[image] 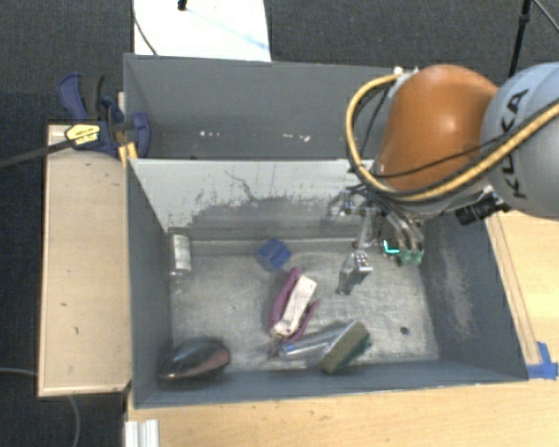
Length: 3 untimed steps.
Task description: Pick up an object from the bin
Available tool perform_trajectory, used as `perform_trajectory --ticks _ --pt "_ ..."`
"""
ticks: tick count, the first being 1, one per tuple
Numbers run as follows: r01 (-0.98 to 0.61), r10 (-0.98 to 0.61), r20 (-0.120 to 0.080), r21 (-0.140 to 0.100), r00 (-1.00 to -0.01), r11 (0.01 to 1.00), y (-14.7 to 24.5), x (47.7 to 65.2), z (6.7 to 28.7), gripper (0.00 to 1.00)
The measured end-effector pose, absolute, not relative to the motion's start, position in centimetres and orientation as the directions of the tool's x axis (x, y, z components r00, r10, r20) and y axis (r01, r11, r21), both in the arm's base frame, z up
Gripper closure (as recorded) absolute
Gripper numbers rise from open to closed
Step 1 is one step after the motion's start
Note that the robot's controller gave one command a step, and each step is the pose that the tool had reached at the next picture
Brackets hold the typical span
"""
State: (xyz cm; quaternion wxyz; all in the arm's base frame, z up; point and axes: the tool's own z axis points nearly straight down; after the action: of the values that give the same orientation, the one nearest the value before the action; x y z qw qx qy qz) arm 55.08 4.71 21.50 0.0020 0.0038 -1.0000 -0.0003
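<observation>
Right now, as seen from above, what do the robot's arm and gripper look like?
The arm is a thick, rounded grey tube with black KUKA lettering. A smooth, dome-shaped orange cover sits at its wrist, with yellow and black cables looped around it. The gripper below is small, of grey metal, with a green light beside it.

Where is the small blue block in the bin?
In the camera view, the small blue block lies near the back wall, just above the purple-and-white packet, left of the gripper.
</observation>
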Motion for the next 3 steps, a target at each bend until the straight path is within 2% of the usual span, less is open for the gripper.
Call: perform_trajectory --ticks 1,2,3 --pt "-0.351 -0.351 0.003 0.001 -0.936 0.936 1.7 51.8 13.0 0.00" --pt "-0.606 -0.606 -0.014 -0.014 -0.795 0.795 4.6 48.8 8.8 0.00" --pt "-0.651 -0.651 -0.012 -0.014 -0.759 0.759 5.5 48.8 8.8 0.00"
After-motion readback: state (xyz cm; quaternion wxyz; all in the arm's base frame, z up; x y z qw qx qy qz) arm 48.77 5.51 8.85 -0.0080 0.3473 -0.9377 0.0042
